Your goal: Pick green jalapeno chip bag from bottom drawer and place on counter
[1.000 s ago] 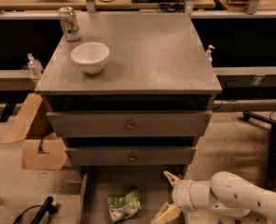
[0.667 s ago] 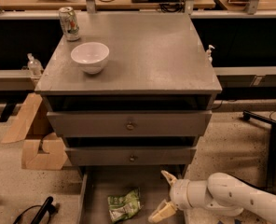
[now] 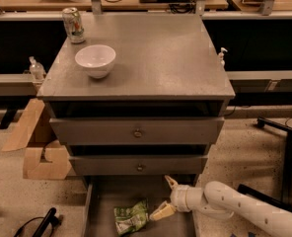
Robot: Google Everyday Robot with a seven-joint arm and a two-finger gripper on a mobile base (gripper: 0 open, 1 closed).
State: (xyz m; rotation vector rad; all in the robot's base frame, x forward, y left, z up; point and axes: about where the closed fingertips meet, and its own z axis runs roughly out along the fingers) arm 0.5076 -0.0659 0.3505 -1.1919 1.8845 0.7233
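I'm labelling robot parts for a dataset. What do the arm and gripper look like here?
The arm is smooth, white and tubular, with a white wrist collar. The gripper, over the bottom drawer beside the green jalapeno chip bag, has two tapered cream fingers. No cables or markings show.

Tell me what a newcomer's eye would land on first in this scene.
The white arm reaching in from the lower right stands out. Its gripper is open just to the right of the green jalapeno chip bag, which lies in the pulled-out bottom drawer. Above, the counter carries a white bowl near its left edge and a soda can at its back left corner.
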